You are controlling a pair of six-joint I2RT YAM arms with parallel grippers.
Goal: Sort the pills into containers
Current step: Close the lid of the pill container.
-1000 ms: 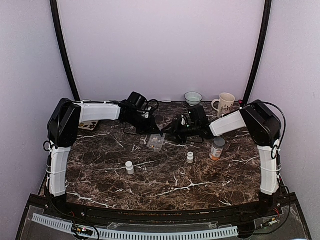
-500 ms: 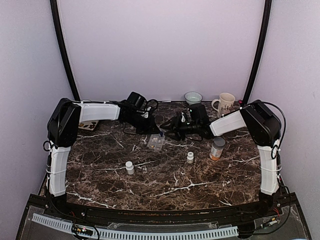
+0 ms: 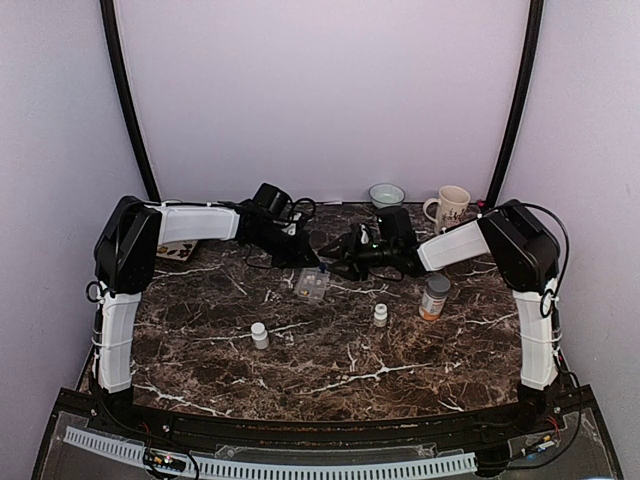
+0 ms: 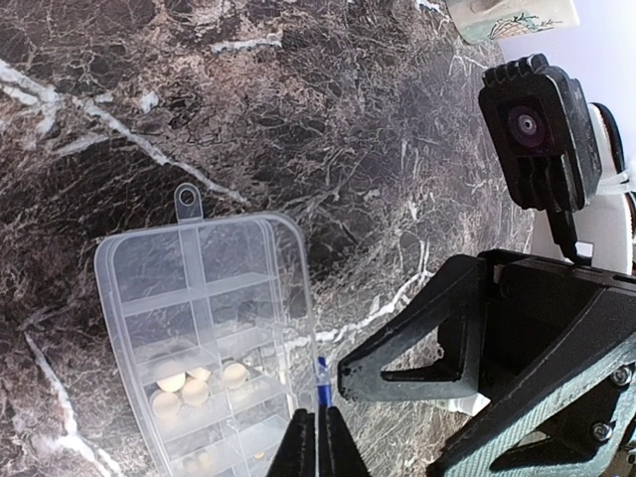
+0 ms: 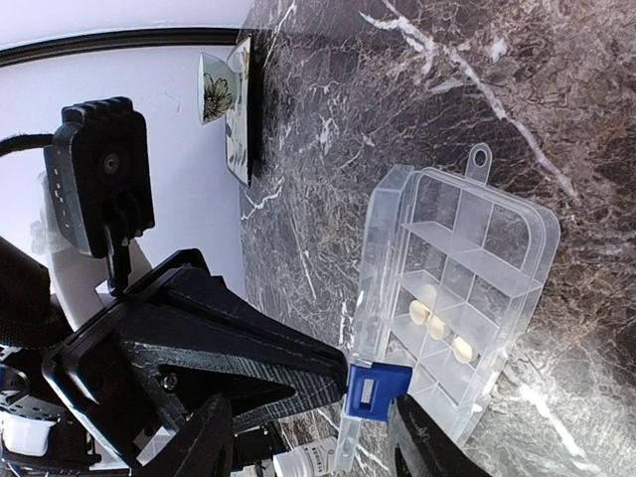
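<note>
The clear pill box (image 3: 312, 285) lies mid-table at the back. Its lid (image 5: 380, 260) stands raised on edge, with a blue latch (image 5: 376, 390) on its free rim. Several cream pills (image 4: 171, 379) lie in the middle compartments, also seen in the right wrist view (image 5: 433, 318). My left gripper (image 4: 318, 452) is pinched shut on the latch (image 4: 321, 382). My right gripper (image 5: 318, 447) is open, with the latch between its fingers. One right finger (image 4: 417, 348) has its tip beside the latch.
An orange bottle with a grey cap (image 3: 434, 297) stands right of the box. Two small white bottles (image 3: 259, 334) (image 3: 380, 315) stand nearer me. A bowl (image 3: 386, 195) and a mug (image 3: 449, 207) sit at the back edge, and a patterned tile (image 3: 175, 251) lies far left.
The right gripper has shifted slightly toward the back. The left gripper and the pill box have stayed in place.
</note>
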